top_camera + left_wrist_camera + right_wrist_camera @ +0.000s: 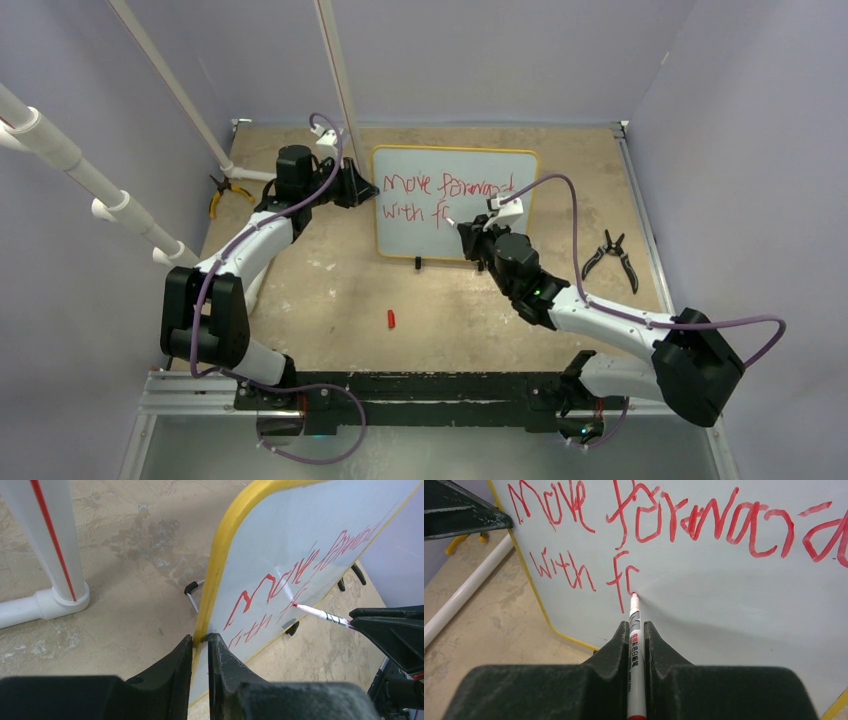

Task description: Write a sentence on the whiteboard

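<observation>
The whiteboard (500, 215) stands upright on the table, yellow-framed, on black feet. My left gripper (362, 190) is shut on its left edge; in the left wrist view the jaws pinch the yellow frame (216, 570) at the gripper (200, 639). The sentence (659, 522) in red reads "Move forward" with "With f" and a part-letter below (574, 570). My right gripper (636, 626) is shut on a white marker (636, 650), its red tip touching the board just after the "f". That marker (320, 614) also shows in the left wrist view.
A red marker cap (391, 319) lies on the table in front of the board. Black pliers (612, 258) lie to the right, yellow-handled pliers (222, 192) at far left. White pipe posts (50, 555) stand beside the board's left edge.
</observation>
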Robot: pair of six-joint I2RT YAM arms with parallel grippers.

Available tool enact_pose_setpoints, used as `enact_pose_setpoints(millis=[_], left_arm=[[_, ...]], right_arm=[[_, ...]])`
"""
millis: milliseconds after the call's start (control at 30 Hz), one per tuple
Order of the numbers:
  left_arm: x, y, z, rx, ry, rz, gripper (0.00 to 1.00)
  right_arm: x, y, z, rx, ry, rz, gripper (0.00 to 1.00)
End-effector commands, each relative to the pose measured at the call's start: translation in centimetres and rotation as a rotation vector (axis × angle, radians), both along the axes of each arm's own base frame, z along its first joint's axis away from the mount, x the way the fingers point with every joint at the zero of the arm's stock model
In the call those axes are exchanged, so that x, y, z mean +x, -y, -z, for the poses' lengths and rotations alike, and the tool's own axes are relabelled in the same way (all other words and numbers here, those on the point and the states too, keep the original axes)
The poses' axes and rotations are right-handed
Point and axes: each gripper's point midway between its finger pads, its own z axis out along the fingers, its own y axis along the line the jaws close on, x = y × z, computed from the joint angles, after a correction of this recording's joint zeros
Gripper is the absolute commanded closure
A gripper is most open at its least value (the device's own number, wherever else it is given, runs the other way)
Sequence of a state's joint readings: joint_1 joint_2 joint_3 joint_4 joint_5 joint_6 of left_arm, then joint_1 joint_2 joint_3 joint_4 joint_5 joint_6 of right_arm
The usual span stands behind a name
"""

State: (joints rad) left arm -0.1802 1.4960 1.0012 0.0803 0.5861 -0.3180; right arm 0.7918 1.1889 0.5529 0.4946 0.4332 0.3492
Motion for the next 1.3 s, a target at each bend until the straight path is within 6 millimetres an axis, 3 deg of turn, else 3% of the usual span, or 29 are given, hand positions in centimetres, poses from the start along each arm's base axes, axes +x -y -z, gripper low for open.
enact_pose_setpoints(millis=[0, 433, 1267], left_arm=[[-0.8, 1.2, 0.0, -0.001, -0.002, 0.052, 0.86], [-0.8, 1.2, 0.0, -0.001, -0.002, 0.052, 0.86], [-0.8, 1.1, -0.3, -0.001, 0.003, 0.046, 0.86]], right_arm=[[1.2, 1.0, -4.0, 0.023, 0.094, 0.071, 1.00], [1.6, 1.0, -5.9, 0.039, 0.147, 0.082, 1.00], [0.3, 0.7, -0.7, 0.023, 0.011, 0.038, 1.00]])
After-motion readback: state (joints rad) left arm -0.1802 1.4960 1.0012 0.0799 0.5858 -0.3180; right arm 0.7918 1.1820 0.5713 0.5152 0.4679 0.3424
